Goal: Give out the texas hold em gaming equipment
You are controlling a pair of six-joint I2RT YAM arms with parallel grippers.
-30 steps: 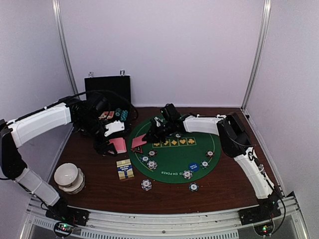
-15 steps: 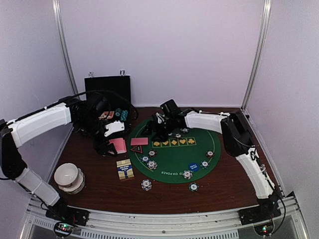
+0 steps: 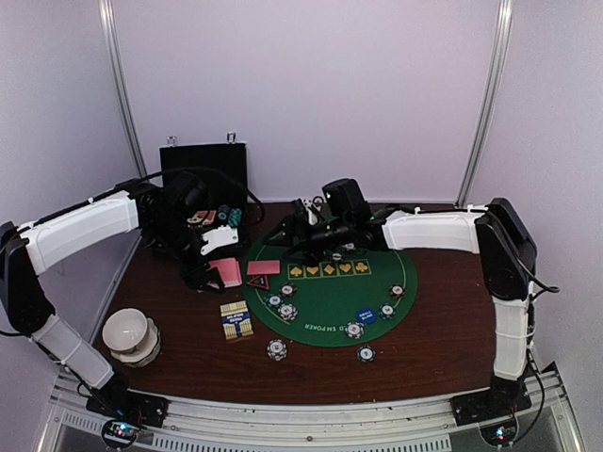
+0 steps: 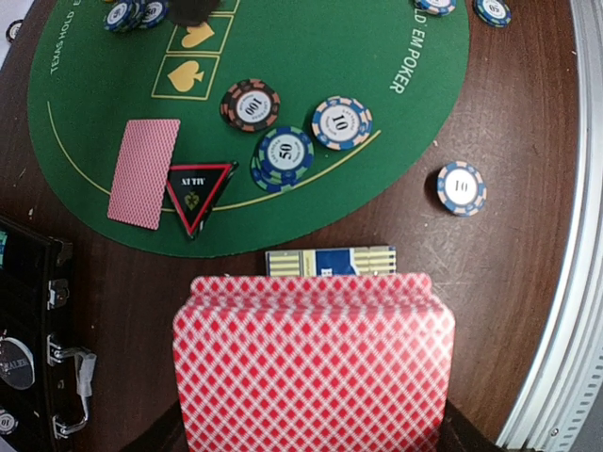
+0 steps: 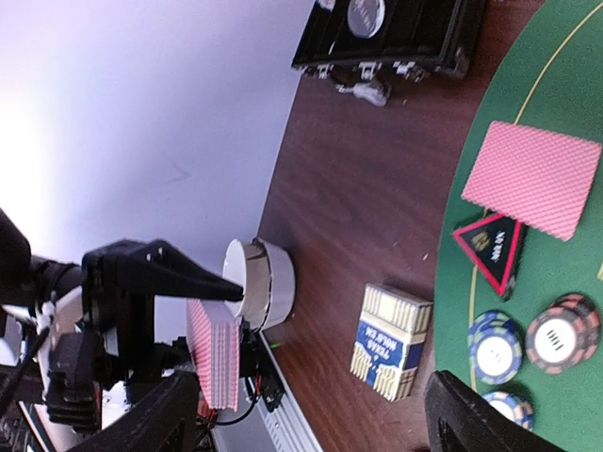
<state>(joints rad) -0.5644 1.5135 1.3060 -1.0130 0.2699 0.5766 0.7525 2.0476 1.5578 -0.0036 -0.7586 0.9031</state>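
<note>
Fingers (image 5: 480, 424) of the right gripper (image 3: 300, 235) are spread wide over the round green felt mat (image 4: 311, 56), gripping nothing. Just ahead of them and below, one pink-backed playing card (image 5: 532, 179) lies face down beside the red triangle marker (image 5: 490, 247), seemingly a player's dealt spot. Off to their side, the left gripper (image 3: 212, 268) pinches the pink-backed deck (image 4: 311, 367) aloft, likely so single cards can be drawn off.

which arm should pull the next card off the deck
Right, likely. The right gripper is open and empty above the mat's left edge, near the card lying there and close to the deck. The left gripper is shut on the deck, so it can only present it.
</note>
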